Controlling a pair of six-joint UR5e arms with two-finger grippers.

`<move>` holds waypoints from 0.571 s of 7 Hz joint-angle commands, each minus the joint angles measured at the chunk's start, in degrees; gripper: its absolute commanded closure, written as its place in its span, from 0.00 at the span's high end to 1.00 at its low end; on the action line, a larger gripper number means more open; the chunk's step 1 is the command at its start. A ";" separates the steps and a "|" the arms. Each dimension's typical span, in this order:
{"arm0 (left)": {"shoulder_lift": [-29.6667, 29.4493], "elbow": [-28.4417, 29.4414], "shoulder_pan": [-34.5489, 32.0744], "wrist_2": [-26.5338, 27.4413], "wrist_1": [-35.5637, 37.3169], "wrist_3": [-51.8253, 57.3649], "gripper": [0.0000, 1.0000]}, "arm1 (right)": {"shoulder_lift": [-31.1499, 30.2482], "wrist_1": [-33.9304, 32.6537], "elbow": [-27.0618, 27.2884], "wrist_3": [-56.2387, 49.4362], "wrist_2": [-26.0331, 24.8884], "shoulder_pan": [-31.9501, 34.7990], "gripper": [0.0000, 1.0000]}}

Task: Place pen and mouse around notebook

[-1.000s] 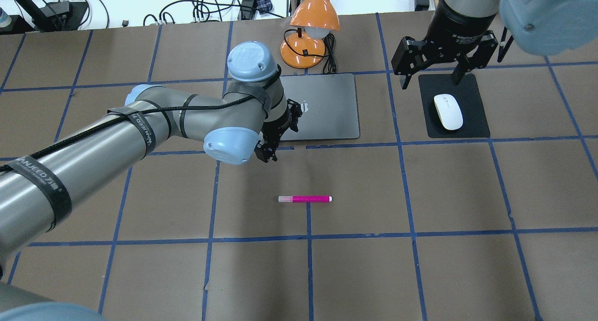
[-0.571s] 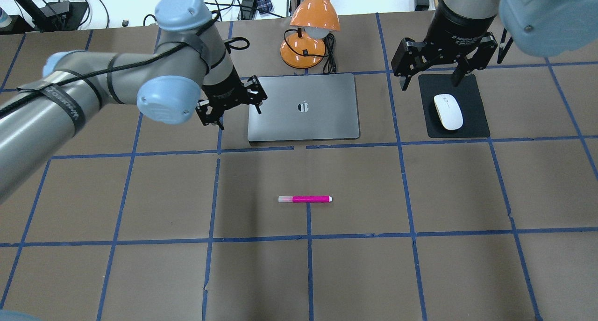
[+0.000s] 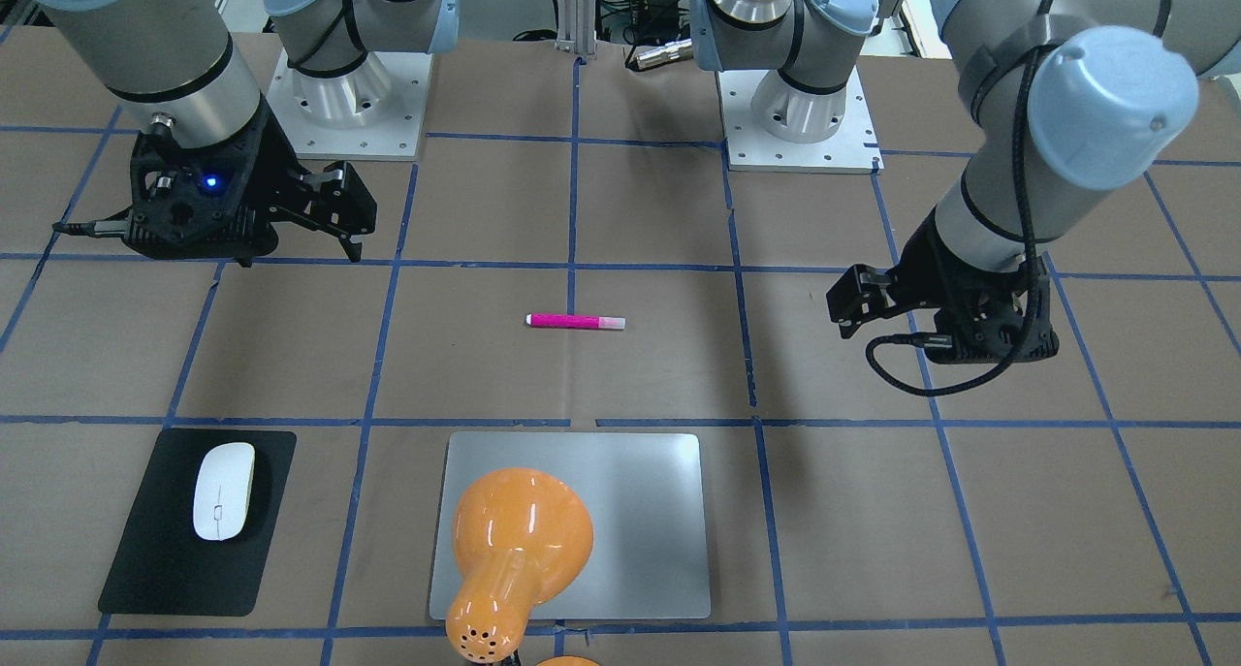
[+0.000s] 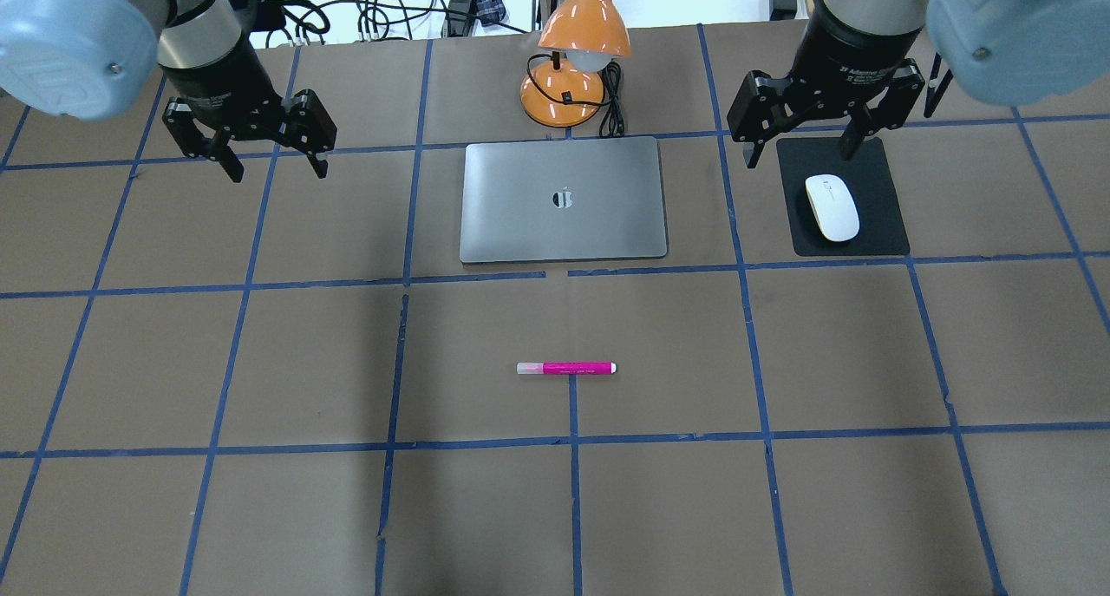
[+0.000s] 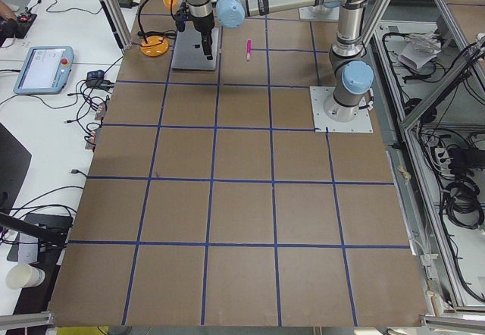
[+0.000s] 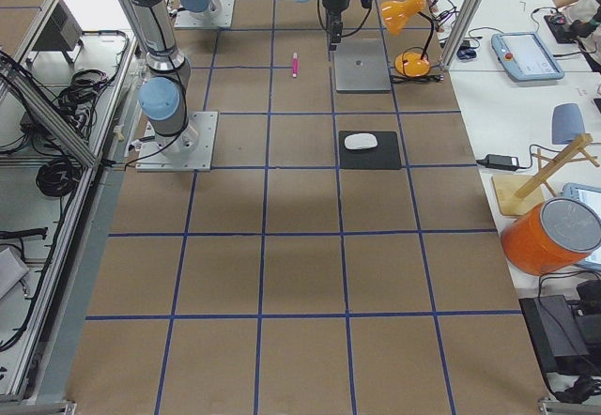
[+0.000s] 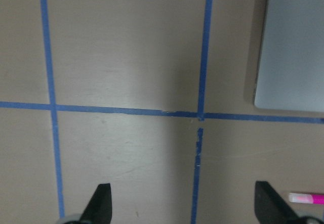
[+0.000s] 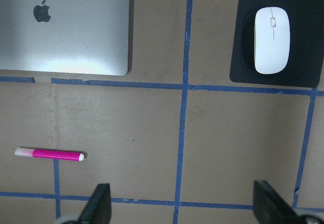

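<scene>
The magenta pen point(image 4: 566, 368) lies flat on the table, nearer the robot than the silver-grey notebook point(image 4: 520, 223) and apart from it. The white mouse point(image 4: 832, 207) rests on a black mat point(image 4: 880, 236) to the notebook's right. My left gripper point(image 4: 277, 173) hangs open and empty, well left of the notebook. My right gripper point(image 4: 798, 155) is open and empty over bare table, left of the mat and nearer the robot than the mouse. The right wrist view shows the pen point(image 8: 49, 154), mouse point(image 8: 272, 40) and notebook point(image 8: 66, 31). The left wrist view catches the notebook's corner point(image 7: 293, 46) and the pen's end point(image 7: 306, 198).
An orange desk lamp point(image 4: 583, 23) stands just behind the notebook, its cable point(image 4: 614, 101) beside the base. In the front-facing view the lamp head point(image 3: 519, 540) overhangs the notebook point(image 3: 650, 511). Brown table with blue tape grid; cables and boxes lie beyond the far edge.
My left arm has swung from the notebook's near left corner out to the far left, uncovering the notebook. The pen, mouse and right gripper have stayed put.
</scene>
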 commanded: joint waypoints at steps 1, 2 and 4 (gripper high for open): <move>6.34 -1.20 -0.85 -0.88 -3.88 -0.05 1.00 | 0.05 -0.01 -0.02 0.13 0.10 0.00 1.00; 7.59 -1.82 -2.68 -1.67 -3.80 -0.24 1.00 | 0.05 -0.01 -0.02 0.13 0.10 0.00 1.00; 8.30 -2.00 -4.46 -2.03 -3.71 -1.64 1.00 | 0.05 -0.01 -0.02 0.13 0.10 0.00 1.00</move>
